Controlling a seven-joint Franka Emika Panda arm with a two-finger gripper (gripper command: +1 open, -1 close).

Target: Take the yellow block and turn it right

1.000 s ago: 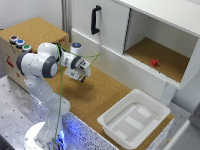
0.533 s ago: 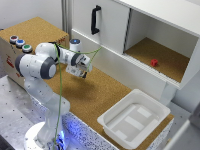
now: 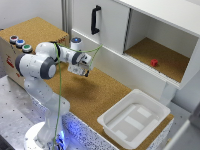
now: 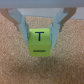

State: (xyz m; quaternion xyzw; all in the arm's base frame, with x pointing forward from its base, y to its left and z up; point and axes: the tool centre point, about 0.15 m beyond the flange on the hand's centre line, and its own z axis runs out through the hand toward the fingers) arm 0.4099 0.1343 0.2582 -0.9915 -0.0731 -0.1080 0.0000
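Gripper (image 4: pixel 40 31) clamped on yellow block (image 4: pixel 40 41), above cork surface (image 3: pixel 95 95).
Both fingers press the block's opposite sides; a dark "T" marks its face. White bin (image 3: pixel 134 119) sits at the arm's 4 o'clock in the exterior view; small red block (image 3: pixel 154 62) inside the cabinet (image 3: pixel 150 30).

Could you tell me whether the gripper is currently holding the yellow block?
Held: the yellow block sits between the gripper's fingers.
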